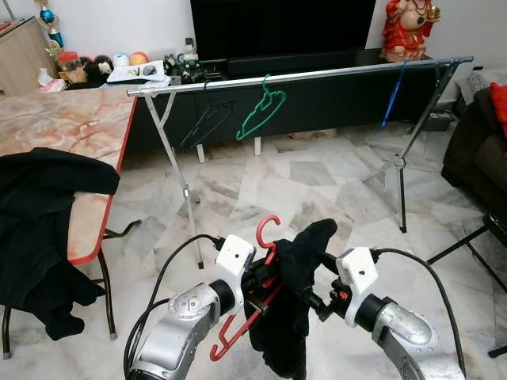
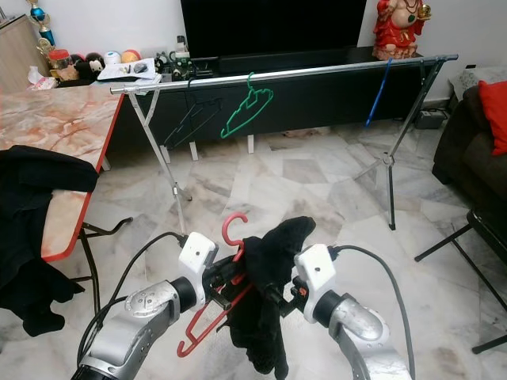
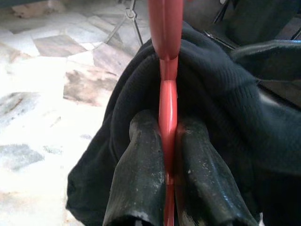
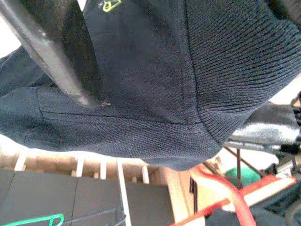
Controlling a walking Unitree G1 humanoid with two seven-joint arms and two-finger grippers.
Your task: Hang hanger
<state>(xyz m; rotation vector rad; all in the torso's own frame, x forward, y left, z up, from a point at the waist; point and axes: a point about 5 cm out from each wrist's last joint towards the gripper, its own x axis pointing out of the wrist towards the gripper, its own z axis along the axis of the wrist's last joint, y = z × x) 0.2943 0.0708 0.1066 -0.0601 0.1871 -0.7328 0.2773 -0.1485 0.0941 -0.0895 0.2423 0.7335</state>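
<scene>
A marble-patterned tiled floor (image 1: 317, 182) spreads open ahead, with a wide bare stretch between the robot and a long metal clothes rail (image 1: 301, 76) on folding legs that crosses the room in front of a dark TV console (image 1: 317, 95). To the robot's left stands a marble-topped table (image 1: 55, 134) with a red edge and a black garment (image 1: 43, 229) draped over its near corner; a dark sofa (image 1: 475, 150) sits at the right edge. On the rail hang a green hanger (image 1: 261, 113), a thin black hanger (image 1: 204, 123) just beside it, and a blue one (image 1: 393, 96) well apart toward the far end. Both silver arms are raised and bent inward, meeting low in the middle. The left gripper (image 3: 168, 155) is clamped on the neck of the red hanger (image 1: 265, 237), one black finger on each side (the wrist view makes this plain). A black sweater (image 1: 297, 301) is bunched over that hanger and hangs down between the arms. The right gripper (image 1: 317, 301) presses into the sweater's cloth; whether it grips cannot be told.
</scene>
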